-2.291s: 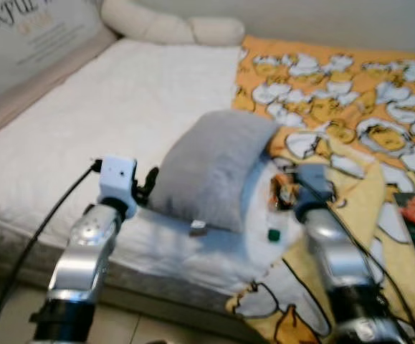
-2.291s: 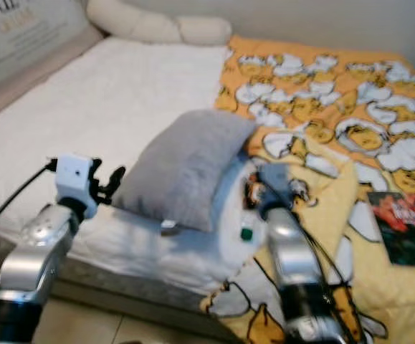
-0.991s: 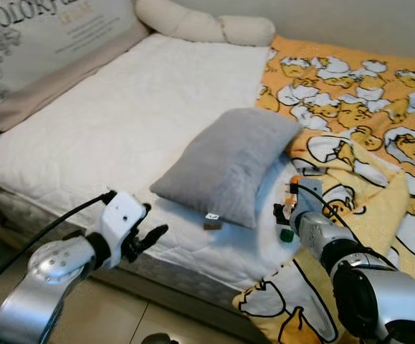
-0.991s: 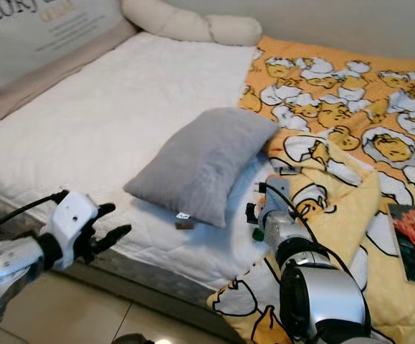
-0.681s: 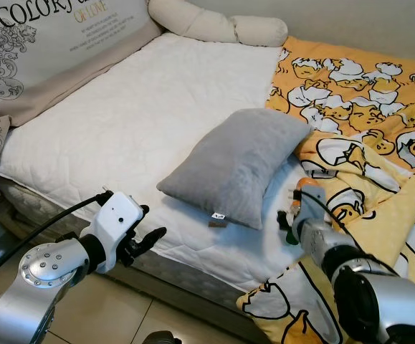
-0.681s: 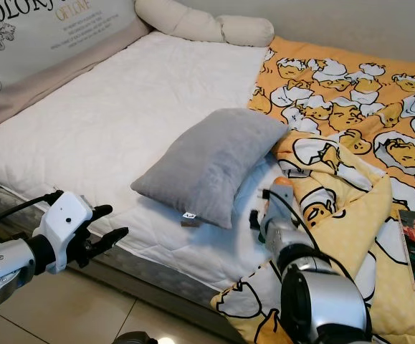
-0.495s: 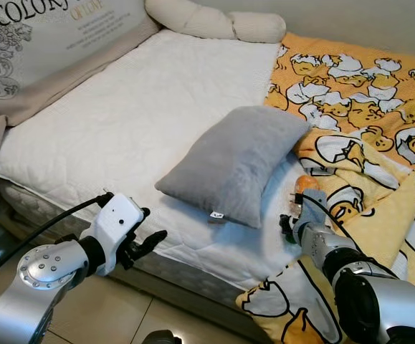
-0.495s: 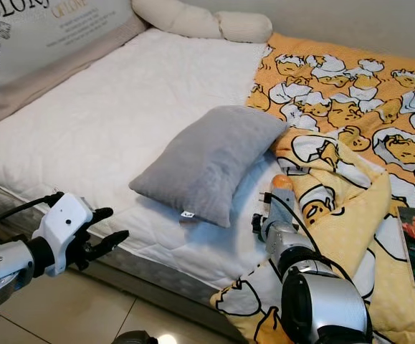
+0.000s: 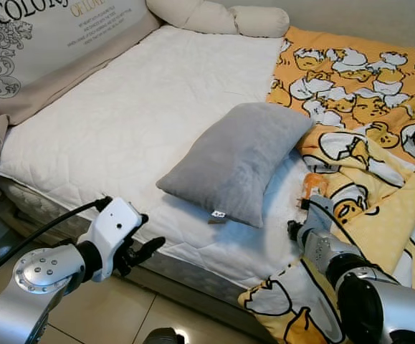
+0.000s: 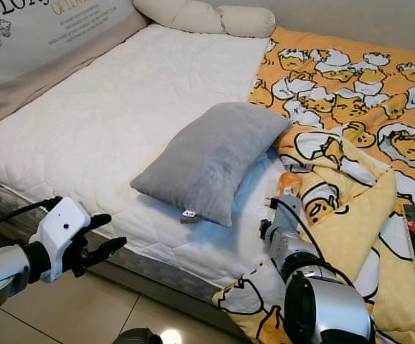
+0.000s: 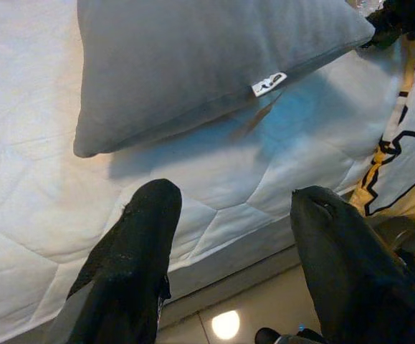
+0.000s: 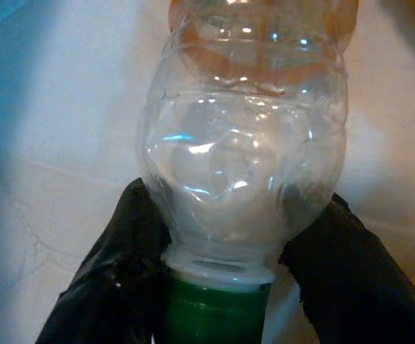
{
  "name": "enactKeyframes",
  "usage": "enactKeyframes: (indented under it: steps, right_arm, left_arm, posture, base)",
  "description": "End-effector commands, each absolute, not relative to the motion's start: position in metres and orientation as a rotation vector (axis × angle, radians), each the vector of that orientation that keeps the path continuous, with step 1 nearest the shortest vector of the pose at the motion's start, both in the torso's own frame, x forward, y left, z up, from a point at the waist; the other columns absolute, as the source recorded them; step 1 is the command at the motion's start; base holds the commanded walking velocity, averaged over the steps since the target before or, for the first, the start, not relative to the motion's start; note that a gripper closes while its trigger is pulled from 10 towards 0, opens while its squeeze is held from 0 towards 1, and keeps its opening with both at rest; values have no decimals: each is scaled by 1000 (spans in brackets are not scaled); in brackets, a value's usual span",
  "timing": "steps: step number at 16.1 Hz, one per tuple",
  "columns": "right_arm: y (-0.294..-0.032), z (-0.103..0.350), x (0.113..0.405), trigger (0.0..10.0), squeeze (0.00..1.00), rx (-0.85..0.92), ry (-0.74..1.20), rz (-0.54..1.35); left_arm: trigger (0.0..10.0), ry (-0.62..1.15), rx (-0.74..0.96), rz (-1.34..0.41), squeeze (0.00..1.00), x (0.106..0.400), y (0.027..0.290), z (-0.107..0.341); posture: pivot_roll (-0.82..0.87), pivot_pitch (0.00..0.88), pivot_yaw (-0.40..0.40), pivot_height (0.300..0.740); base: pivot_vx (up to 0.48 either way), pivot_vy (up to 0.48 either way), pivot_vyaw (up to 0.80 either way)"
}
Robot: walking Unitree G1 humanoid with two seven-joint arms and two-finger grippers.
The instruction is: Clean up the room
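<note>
Right gripper [image 12: 221,236] is clenched on the neck of a clear plastic bottle [image 12: 243,143], lower right of the left eye view beside the grey pillow [image 9: 236,161], presumably litter to lift off the bed [image 9: 121,122]; left gripper [image 9: 139,251] hangs released, lower left.

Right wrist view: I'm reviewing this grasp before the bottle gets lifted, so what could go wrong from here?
The right gripper pinches the clear plastic bottle only at the narrow shoulder by its green cap, so the smooth, rounded body might slip or swing. The bottle lies on the soft white mattress against the folded duck blanket, which could snag it. The gray pillow lies close and could get nudged.
</note>
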State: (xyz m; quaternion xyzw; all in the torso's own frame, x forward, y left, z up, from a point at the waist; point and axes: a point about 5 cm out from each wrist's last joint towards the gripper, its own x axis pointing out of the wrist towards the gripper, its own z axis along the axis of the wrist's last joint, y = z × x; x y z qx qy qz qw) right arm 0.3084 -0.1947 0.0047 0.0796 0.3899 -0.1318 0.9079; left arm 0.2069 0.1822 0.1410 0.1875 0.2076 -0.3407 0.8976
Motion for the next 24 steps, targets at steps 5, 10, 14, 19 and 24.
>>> enactKeyframes:
  steps: [5, 10, 14, 19, 24]
  right_arm:
    - [-189, 10, 314, 0, 0, 112, 727, -175]
    - [-191, 5, 307, 0, 0, 147, 636, -103]
    - [-188, 25, 298, 1922, 0, 169, 361, -84]
    - [-184, 90, 293, 10000, 0, 140, 38, -53]
    - [-178, 105, 277, 10000, 0, 11, 53, -63]
  left_arm:
    - [10000, 390, 343, -659, 0, 210, 178, 134]
    - [10000, 333, 296, -568, 0, 220, 172, 129]
    - [10000, 242, 250, -306, 0, 243, 180, 134]
    - [10000, 212, 167, -209, 0, 257, 180, 132]
    - [10000, 255, 223, -92, 0, 263, 194, 119]
  posture:
    - [206, 0, -6, 740]
    - [117, 0, -24, 740]
    - [55, 0, -11, 740]
    - [-48, 0, 59, 740]
    - [-85, 0, 60, 740]
  base:
    - [0, 0, 0]
    - [0, 0, 0]
    - [0, 0, 0]
    - [0, 0, 320]
    - [0, 0, 800]
